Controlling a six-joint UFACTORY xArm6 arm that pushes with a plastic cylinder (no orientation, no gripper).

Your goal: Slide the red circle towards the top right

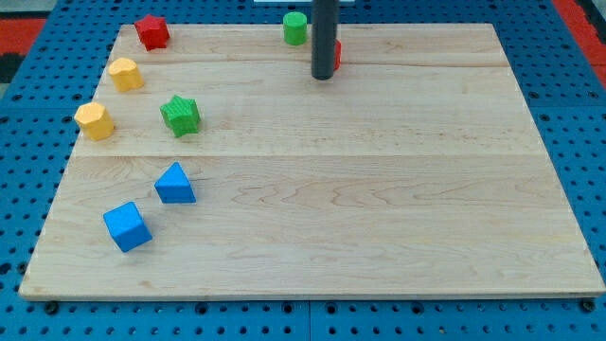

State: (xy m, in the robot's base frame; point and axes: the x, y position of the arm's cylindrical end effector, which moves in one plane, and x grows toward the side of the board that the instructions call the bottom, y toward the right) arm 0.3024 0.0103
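The red circle sits near the view's top, just right of centre, mostly hidden behind my rod; only a sliver of its right edge shows. My tip rests on the board directly in front of and slightly left of it, apparently touching it. A green round block stands just up and left of the rod, close to the board's top edge.
A red star lies at the top left. Two yellow blocks and a green star sit on the left. A blue triangle and a blue cube lie lower left. The wooden board rests on blue pegboard.
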